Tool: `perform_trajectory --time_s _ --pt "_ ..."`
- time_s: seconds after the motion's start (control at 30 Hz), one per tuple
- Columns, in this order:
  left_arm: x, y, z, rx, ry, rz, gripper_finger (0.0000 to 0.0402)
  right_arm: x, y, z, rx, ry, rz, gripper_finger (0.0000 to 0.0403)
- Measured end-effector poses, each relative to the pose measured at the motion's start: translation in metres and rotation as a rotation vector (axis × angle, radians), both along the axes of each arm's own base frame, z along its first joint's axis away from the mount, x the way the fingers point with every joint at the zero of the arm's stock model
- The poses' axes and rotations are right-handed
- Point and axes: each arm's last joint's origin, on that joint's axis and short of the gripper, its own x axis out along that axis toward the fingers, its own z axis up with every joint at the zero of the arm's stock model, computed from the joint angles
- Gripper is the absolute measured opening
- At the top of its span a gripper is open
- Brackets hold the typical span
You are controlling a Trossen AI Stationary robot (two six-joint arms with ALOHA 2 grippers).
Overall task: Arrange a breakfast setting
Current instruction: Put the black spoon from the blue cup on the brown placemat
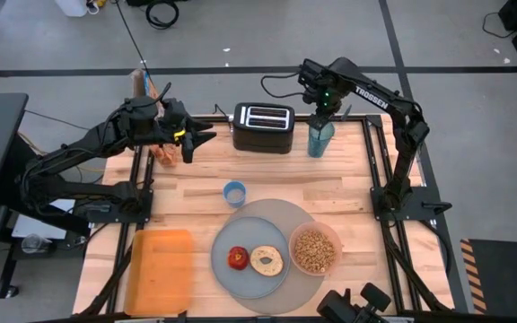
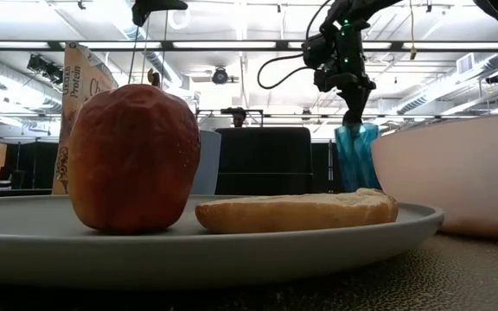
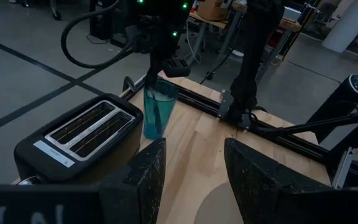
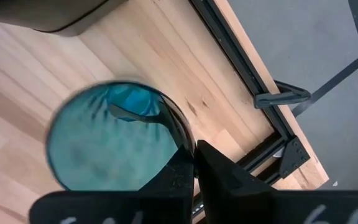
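Wooden bench (image 1: 321, 193): grey mat (image 1: 305, 215) at the near edge carrying grey plate (image 1: 227, 278) with apple (image 1: 238, 258), bagel half (image 1: 267, 261) and pink bowl (image 1: 315, 250); teal tumbler (image 1: 319, 139) at the far edge, rim pinched by right gripper (image 1: 323, 115); left gripper (image 1: 206, 139) part open, empty, above the far-left corner.

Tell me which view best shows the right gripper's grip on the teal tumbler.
The right wrist view: the right gripper pinches the teal tumbler at its rim. High, low and left wrist views show only the gripper above the cup.
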Motion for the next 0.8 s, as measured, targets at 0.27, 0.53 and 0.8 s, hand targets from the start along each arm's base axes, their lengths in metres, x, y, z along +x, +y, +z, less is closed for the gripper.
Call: perform_trajectory --time_s 0.27,0.53,0.8 --pt "-0.001 0.000 -0.003 -0.011 0.025 0.000 0.0172 0.002 0.000 0.000 -0.012 -0.011 -0.002 0.0017" --pt "-0.001 0.000 -0.003 -0.006 0.030 -0.002 0.0172 0.006 0.005 0.000 -0.019 -0.002 0.022 0.0017" --pt "-0.001 0.000 -0.003 -0.003 0.030 -0.003 0.0172 0.010 0.019 0.007 -0.057 0.018 0.065 0.0016"
